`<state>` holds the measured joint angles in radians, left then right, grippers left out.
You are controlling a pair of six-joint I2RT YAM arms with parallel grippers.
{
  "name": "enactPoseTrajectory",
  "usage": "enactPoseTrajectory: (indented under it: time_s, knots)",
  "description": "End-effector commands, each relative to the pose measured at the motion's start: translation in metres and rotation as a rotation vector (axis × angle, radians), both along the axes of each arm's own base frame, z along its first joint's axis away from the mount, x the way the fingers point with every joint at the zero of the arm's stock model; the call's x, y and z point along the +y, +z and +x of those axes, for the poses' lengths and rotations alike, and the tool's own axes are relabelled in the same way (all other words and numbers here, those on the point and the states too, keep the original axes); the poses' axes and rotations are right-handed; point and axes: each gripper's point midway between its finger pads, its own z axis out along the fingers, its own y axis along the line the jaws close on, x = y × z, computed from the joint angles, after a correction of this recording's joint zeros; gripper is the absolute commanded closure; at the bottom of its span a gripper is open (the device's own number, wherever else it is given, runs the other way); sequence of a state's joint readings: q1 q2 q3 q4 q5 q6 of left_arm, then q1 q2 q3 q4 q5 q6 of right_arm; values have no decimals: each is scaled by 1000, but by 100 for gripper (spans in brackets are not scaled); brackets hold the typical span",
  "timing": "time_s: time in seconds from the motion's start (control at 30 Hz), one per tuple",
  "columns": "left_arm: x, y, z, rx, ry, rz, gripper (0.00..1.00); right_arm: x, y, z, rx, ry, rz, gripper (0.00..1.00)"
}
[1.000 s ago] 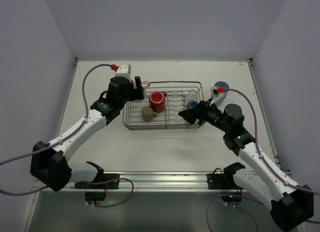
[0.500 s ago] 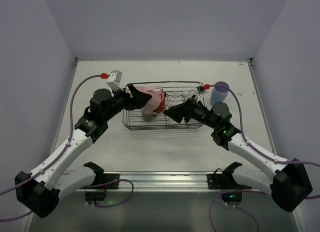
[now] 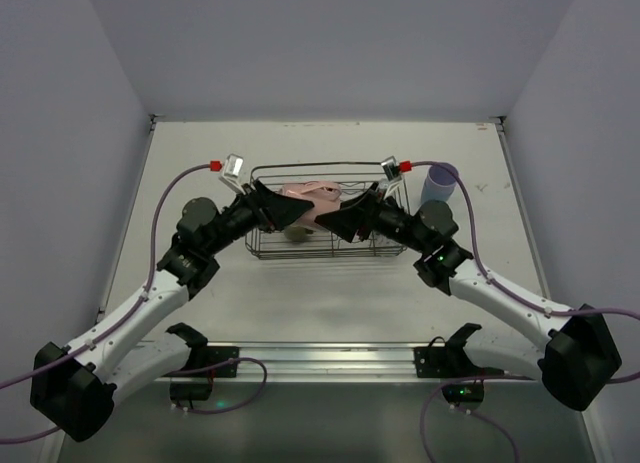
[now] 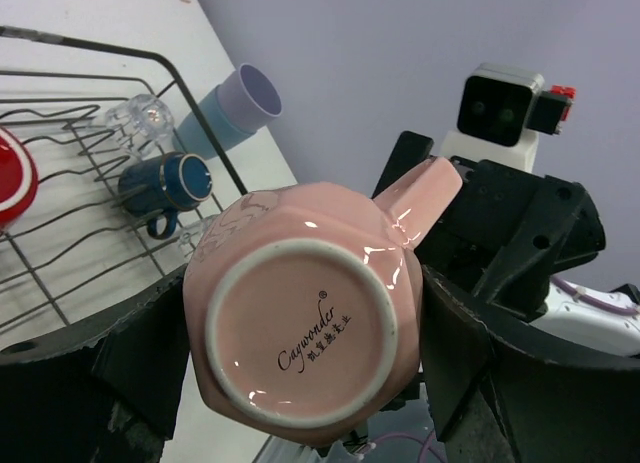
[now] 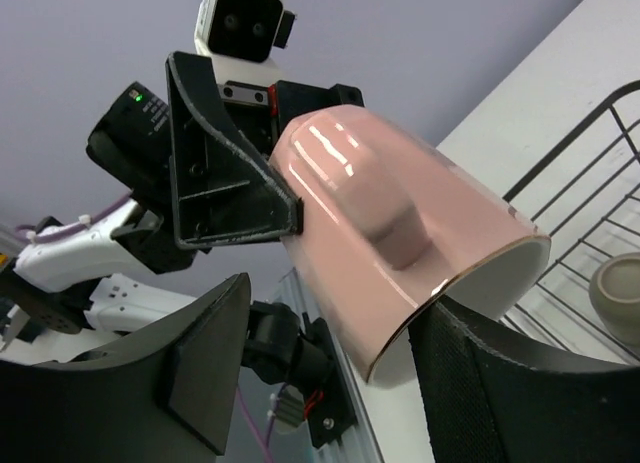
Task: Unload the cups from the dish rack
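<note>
1. Hold on the pink cup [image 5: 400, 223] was provided by the left gripper [image 4: 300, 355], whose fingers [image 4: 455, 348] were pressed against both sides of the cup near its base.
2. The cup was carried in the air over the dish rack [image 4: 95, 43], with its underside turned to the left wrist camera and its open mouth turned toward the right gripper [image 5: 345, 328].
3. The right gripper's fingers [image 5: 195, 368] were spread wide on either side of the cup's rim. A clear gap was seen at one finger; contact at the other could not be judged.
4. Inside the rack, a dark blue cup [image 4: 170, 183] and a clear glass [image 4: 140, 113] were seen close together among the wires. A red mug [image 4: 10, 178] was cut off at the left wrist view's edge. An olive cup [image 5: 615, 283] was also seen in the rack, low among the wires.
5. A lavender tumbler [image 3: 440, 183] was stacked inside a light blue cup on the table [image 3: 330, 313], outside the rack and near its right end.
</note>
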<state>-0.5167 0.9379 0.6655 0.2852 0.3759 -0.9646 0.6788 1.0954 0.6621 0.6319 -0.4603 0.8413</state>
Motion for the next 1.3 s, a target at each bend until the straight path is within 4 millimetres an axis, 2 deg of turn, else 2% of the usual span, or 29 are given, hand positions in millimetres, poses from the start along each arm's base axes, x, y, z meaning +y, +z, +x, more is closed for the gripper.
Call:
enactPoseTrajectory:
  time_s: [0.0, 0.03, 0.13, 0.2, 0.23, 0.3, 0.37, 0.4, 0.43, 0.47, 0.5, 0.53, 0.7, 0.73, 0.77, 0.87, 0.9, 0.93, 0.97, 1.0, 1.03, 1.07, 1.1, 1.13, 1.17, 1.27]
  knots:
    - [-4, 67, -27, -174, -79, -195, 67, 3, 60, -1, -137, -4, 138, 36]
    - [-4, 68, -30, -179, -83, -213, 62, 6, 59, -1, -134, 4, 143, 40]
    - [-4, 71, -35, -187, -79, -234, 53, 9, 65, -5, -147, 25, 191, 47]
    - [-2, 73, -34, -185, -60, -246, 48, 12, 65, -7, -137, 42, 221, 56]
    - [0, 75, -36, -183, -59, -256, 41, 12, 65, -7, -133, 48, 230, 60]
    - [-3, 77, -40, -180, -75, -261, 33, 13, 72, -11, -138, 64, 261, 76]
    - [-4, 78, -43, -175, -84, -253, 17, 12, 78, -15, -146, 58, 278, 89]
    - [-3, 82, -44, -195, -82, -242, 11, 10, 80, -17, -141, 50, 277, 99]
    - [-1, 77, -42, -171, -58, -206, 3, 8, 80, -17, -134, 39, 271, 100]
    - [0, 78, -41, -174, -45, -179, 0, 6, 80, -16, -135, 18, 265, 100]
    - [5, 93, -42, -241, -26, -146, 0, 2, 77, -18, -119, 3, 239, 100]
    - [7, 83, -38, -209, -5, -79, 0, 0, 76, -16, -111, -17, 213, 100]
    - [28, 79, -32, -277, 90, 138, 0, -17, 55, -13, -92, -117, 50, 100]
    - [31, 73, -33, -272, 95, 168, 0, -23, 62, -16, -108, -131, 51, 100]
    - [32, 71, -32, -276, 97, 187, 0, -26, 52, -14, -89, -151, -3, 100]
    - [37, 61, -36, -286, 86, 276, 0, -44, 59, -9, -111, -246, -69, 100]
    - [41, 60, -38, -311, 85, 313, 0, -52, 39, -6, -63, -283, -155, 100]
    - [45, 48, -40, -289, 81, 358, 0, -72, 47, 4, -79, -396, -182, 100]
    - [48, 43, -40, -286, 86, 384, 0, -83, 41, 8, -64, -446, -227, 100]
    - [54, 38, -43, -296, 90, 419, 0, -99, 21, 10, -14, -497, -320, 100]
    - [59, 26, -44, -271, 96, 463, 0, -126, 26, 23, 2, -630, -356, 100]
    - [63, 20, -45, -268, 97, 488, 0, -145, 22, 26, 8, -700, -410, 100]
    - [68, 11, -48, -279, 99, 521, 0, -165, 4, 27, 55, -758, -507, 100]
    - [74, 2, -47, -265, 119, 553, 0, -195, 5, 36, 66, -878, -552, 100]
    - [78, -4, -46, -260, 131, 569, 0, -213, -4, 35, 99, -926, -610, 100]
    - [94, -30, -40, -241, 195, 651, 0, -259, -13, 42, 136, -1097, -689, 100]
